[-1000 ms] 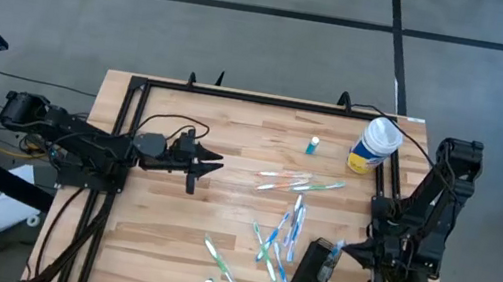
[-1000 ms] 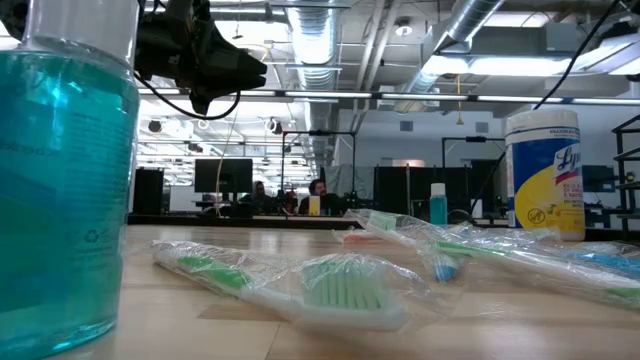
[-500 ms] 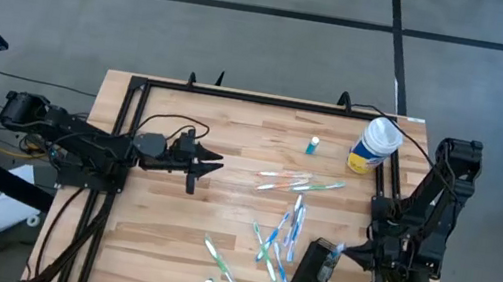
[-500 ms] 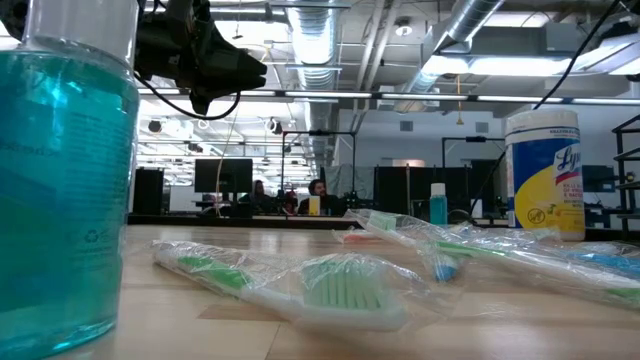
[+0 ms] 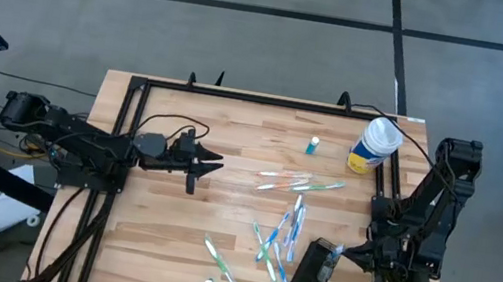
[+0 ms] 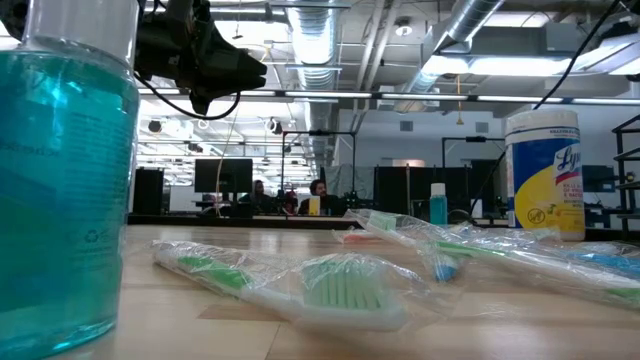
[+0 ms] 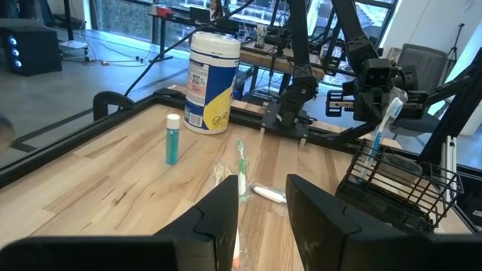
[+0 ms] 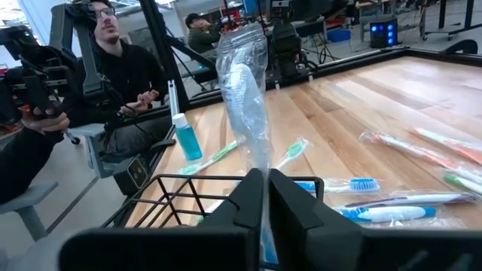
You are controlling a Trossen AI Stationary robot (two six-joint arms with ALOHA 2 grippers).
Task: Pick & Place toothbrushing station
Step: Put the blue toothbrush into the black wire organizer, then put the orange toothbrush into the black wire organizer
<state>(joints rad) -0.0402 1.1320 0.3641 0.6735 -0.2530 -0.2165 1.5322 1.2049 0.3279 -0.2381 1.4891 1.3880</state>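
No shift: right tool (image 8: 264,197) with toothbrush (image 8: 245,83) over black wire toothbrushing station (image 5: 314,268)

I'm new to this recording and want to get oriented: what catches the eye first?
Wrapped toothbrushes lie scattered across the wooden table. At its right edge, the right claw pinches one wrapped toothbrush upright over the black wire holder. The left claw hangs open above the table's left part, and a yellow canister stands at the far right corner.

Wrapped toothbrushes (image 5: 301,181) scattered mid-table — wipes canister (image 5: 373,146) at far corner, small teal bottle (image 5: 312,147) beside it.
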